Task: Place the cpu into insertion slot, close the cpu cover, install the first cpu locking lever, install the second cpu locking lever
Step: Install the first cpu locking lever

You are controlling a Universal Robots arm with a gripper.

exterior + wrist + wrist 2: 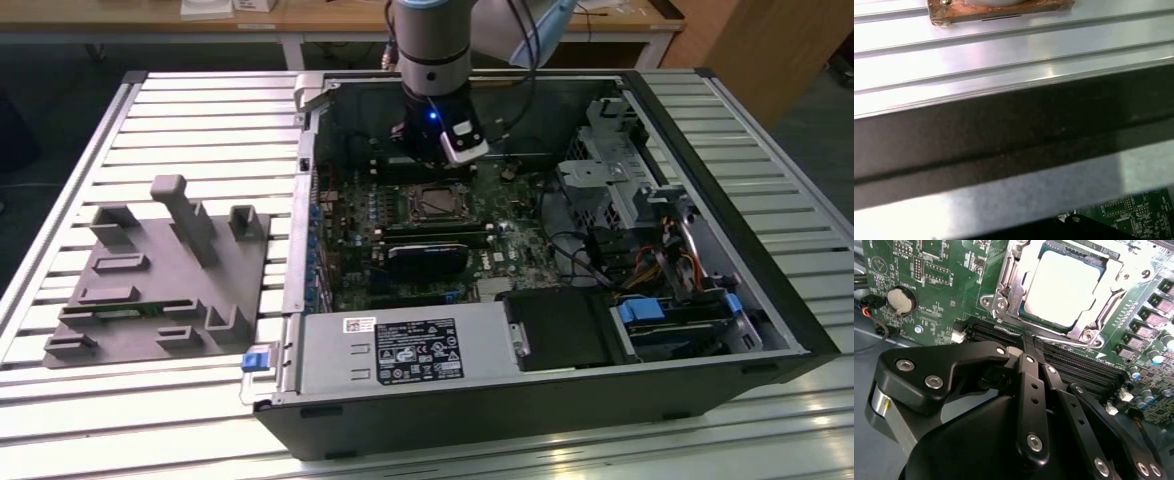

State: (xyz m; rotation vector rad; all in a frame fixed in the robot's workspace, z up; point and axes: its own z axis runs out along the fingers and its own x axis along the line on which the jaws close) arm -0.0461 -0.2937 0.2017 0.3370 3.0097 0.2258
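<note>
Closed on nothing, the gripper [1027,346] is hanging at the edge of the cpu cover [1005,287], where slipping could gouge the motherboard [939,270].

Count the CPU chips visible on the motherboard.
1. In the second wrist view the cpu lies flat within the window of the cpu cover. The arm covers part of the motherboard, so another could be hidden.

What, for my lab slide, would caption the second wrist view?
Gripper near the cpu, which lies framed by the cover on the green board.
</note>
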